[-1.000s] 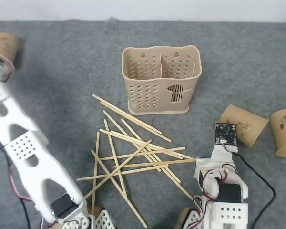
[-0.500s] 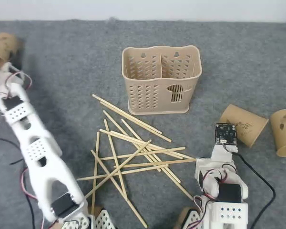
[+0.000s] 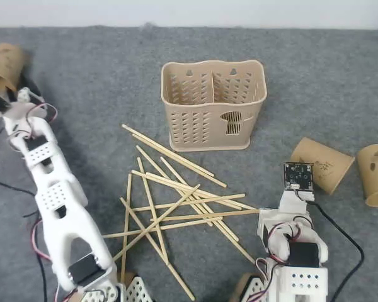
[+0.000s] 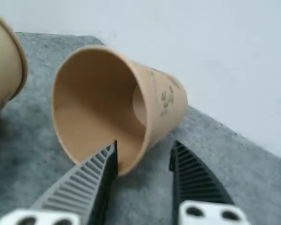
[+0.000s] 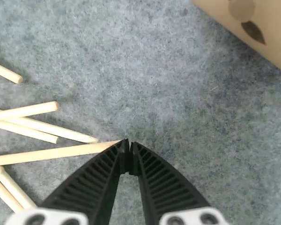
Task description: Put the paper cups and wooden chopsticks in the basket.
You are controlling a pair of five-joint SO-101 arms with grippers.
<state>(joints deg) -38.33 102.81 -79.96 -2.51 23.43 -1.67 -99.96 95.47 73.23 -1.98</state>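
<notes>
A paper cup point(image 4: 107, 103) lies on its side on the grey carpet with its mouth toward my left gripper point(image 4: 144, 146). That gripper is open; one finger sits at the cup's lower rim and the other just outside the wall. The same cup point(image 3: 5, 61) lies at the far left of the table. Another cup's edge point(image 4: 4, 70) is beside it. Two more cups point(image 3: 321, 165) point(image 3: 375, 174) lie at the right. Several wooden chopsticks point(image 3: 176, 201) are scattered in front of the beige basket point(image 3: 213, 104). My right gripper point(image 5: 129, 146) is shut, empty, by a chopstick tip point(image 5: 61, 152).
The left arm point(image 3: 47, 182) stretches along the table's left side. The right arm point(image 3: 293, 245) is folded at the front right. The basket has two compartments, and open carpet surrounds it. A pale wall borders the carpet at the back.
The left arm's wrist has swung right, away from the picture's left edge, and the far-left cup is less covered. The right arm, chopsticks and other cups have not moved.
</notes>
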